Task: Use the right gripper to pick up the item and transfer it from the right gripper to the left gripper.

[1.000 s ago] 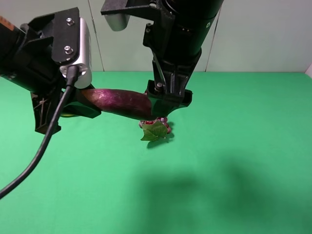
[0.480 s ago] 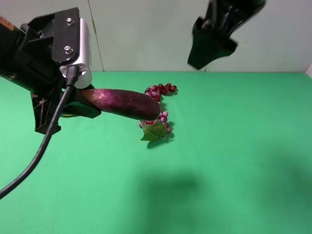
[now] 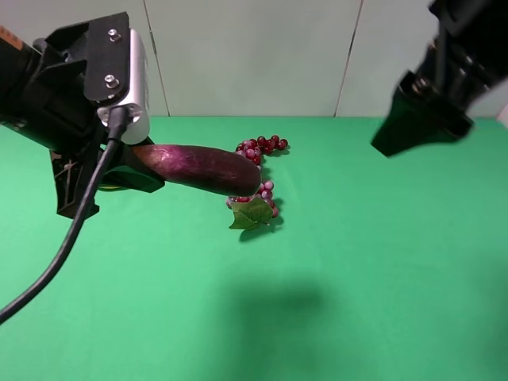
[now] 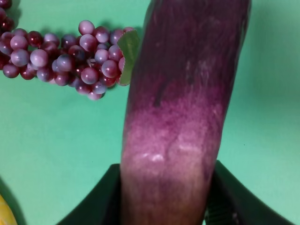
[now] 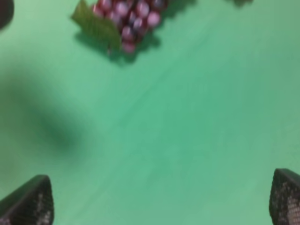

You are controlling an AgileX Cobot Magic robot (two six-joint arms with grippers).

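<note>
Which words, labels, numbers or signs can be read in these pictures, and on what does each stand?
None can be read.
The orange mark on the left gripper, cut by the picture's edge, shows no legible letters.
The eggplant and grapes bear no label.
</note>
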